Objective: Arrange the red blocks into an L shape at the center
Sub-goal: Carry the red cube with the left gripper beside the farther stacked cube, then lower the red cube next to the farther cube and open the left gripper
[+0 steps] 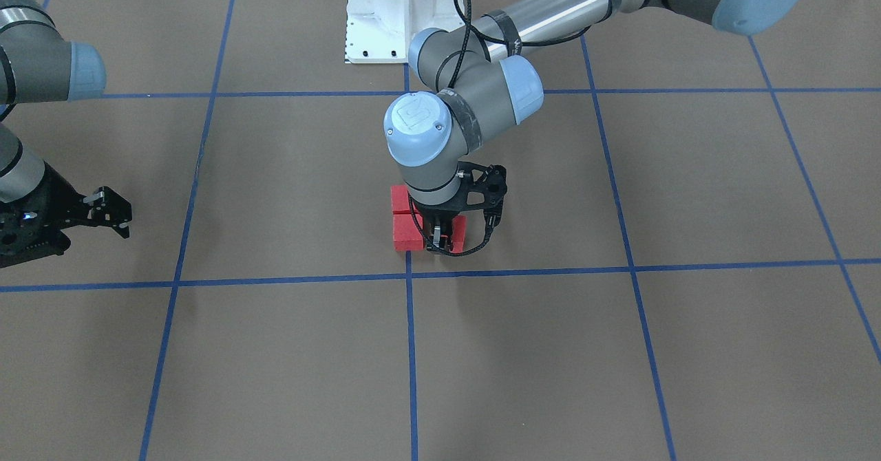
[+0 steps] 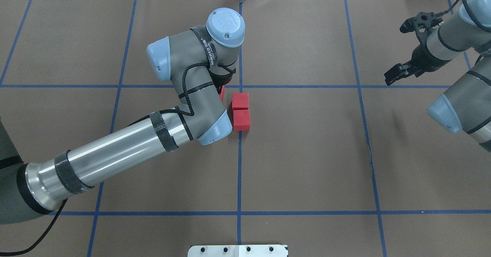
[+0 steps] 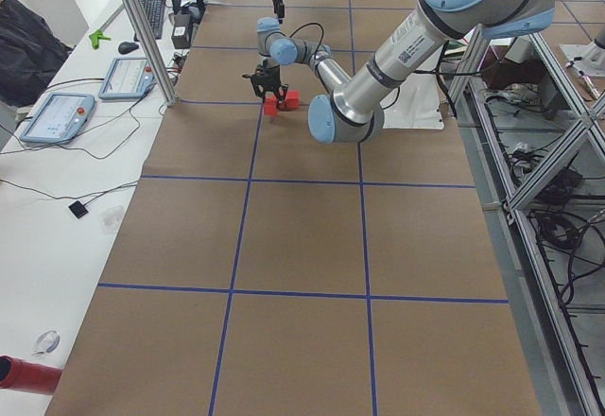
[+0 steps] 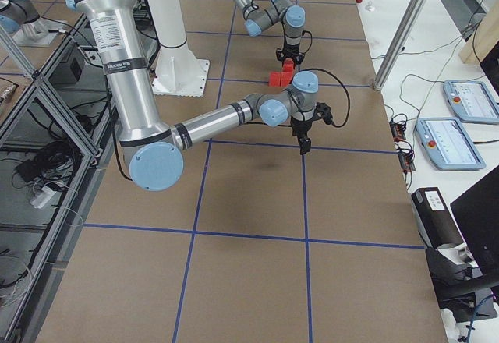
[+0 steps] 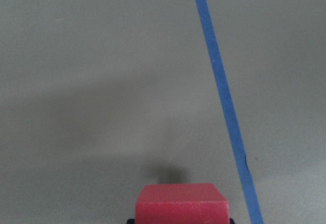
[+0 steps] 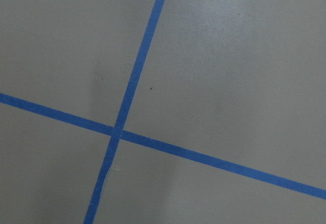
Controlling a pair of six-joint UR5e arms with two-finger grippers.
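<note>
Currently the left arm's black two-finger gripper [image 1: 442,240] is clenched on one small matte red cube [image 1: 458,229], midway along the brown paper tabletop [image 2: 307,153], slightly nearer its far edge. Two more matte red cubes [image 2: 240,101] sit touching in a line just beside it. The right gripper [image 2: 395,74] hangs toward the far right corner; whether it is spread I cannot tell.

Two grey tablets [image 3: 57,116] lie on a white side table [image 3: 43,246].
</note>
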